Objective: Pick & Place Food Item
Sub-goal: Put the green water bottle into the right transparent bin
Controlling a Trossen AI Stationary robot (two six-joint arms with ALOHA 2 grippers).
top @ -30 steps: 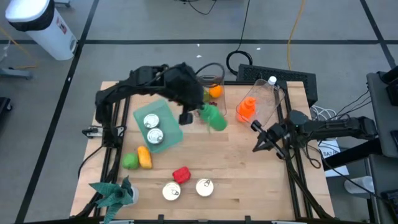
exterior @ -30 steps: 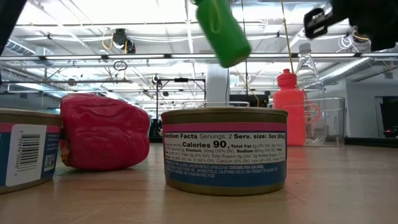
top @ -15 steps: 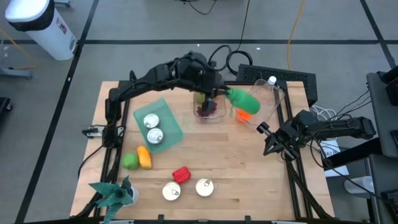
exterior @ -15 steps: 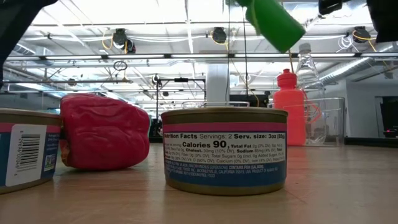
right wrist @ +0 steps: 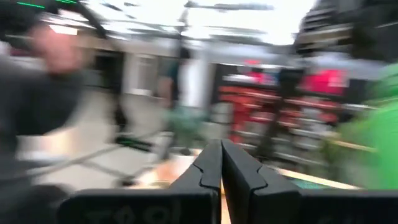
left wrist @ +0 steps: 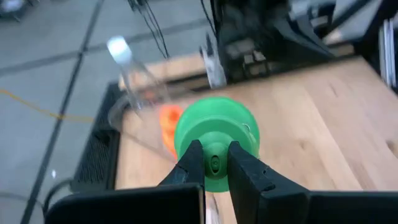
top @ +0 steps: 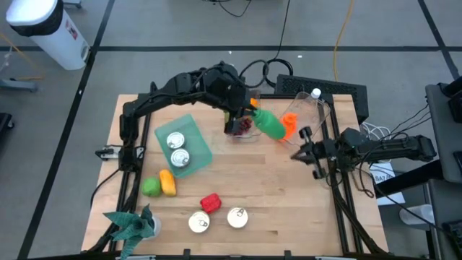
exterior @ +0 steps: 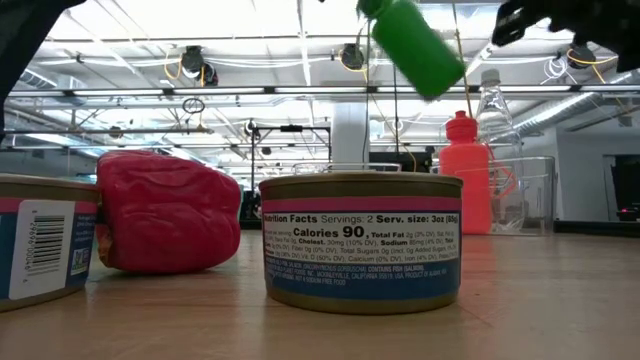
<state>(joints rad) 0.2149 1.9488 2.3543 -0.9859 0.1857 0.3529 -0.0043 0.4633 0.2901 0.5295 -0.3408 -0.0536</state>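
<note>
Green bottle (top: 270, 124): pinched at its neck by the left gripper (left wrist: 210, 163), held in the air above the table's far side, next to an orange bottle (top: 288, 126). Right gripper (right wrist: 221, 163): fingers pressed together, empty, at the right edge. Four cans (top: 176, 140) counted; one red pepper (top: 210, 203).

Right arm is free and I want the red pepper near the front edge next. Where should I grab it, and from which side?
Take the red pepper across its middle, coming straight down from above. It lies on its side on the table, broad and lumpy, so its flanks are probably the best faces for the fingers. A can sits close in front of it, another can to one side, so a low sideways approach looks crowded.
</note>
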